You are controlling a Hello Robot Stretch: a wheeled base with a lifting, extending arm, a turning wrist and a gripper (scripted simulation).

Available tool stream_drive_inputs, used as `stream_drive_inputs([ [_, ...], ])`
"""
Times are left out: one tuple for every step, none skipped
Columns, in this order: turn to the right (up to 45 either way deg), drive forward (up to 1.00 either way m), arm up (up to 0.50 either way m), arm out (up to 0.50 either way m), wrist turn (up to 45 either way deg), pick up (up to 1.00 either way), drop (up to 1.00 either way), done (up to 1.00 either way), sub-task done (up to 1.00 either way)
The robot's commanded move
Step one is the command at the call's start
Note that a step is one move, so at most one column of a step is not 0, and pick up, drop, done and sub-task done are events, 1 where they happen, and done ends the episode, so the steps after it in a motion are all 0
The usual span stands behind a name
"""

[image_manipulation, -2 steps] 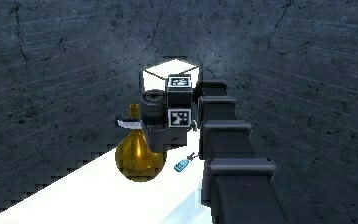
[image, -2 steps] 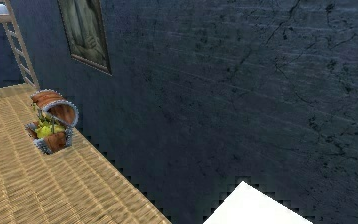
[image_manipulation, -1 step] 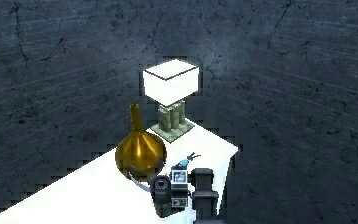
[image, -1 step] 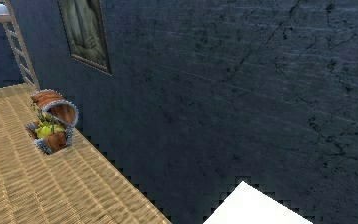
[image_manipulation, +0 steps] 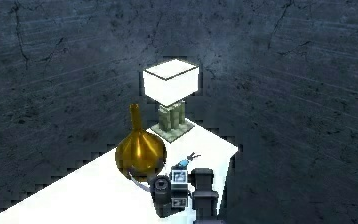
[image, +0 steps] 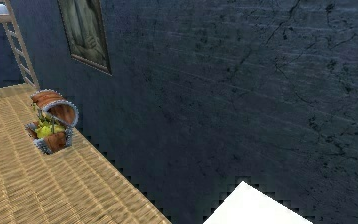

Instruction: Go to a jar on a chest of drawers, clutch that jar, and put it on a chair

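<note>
Just up-left of the pincer point(image_manipulation: 156, 189), on white chest top point(image_manipulation: 87, 192): glossy amber round-bellied jar point(image_manipulation: 140, 152), thin neck. Pincer state and load: cannot tell. Risk of tipping jar into white square-shaded lamp point(image_manipulation: 171, 85) beyond, if nudged off-centre on smooth belly.

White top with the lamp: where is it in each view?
Forward view: white top, a wedge at the bottom edge, right of middle.
Arm side view: white top runs from lower left to the middle, bearing the lamp.
Shared landmark: the dark blue wall behind it.
</note>
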Motion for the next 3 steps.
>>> stream_drive_inputs([
  [0.0, 0.0, 0.1, 0.0, 0.0, 0.0, 0.0, 0.0, 0.0],
  [0.0, 0.0, 0.1, 0.0, 0.0, 0.0, 0.0, 0.0, 0.0],
  [0.0, 0.0, 0.0, 0.0, -45.0, 0.0, 0.0, 0.0, 0.0],
])
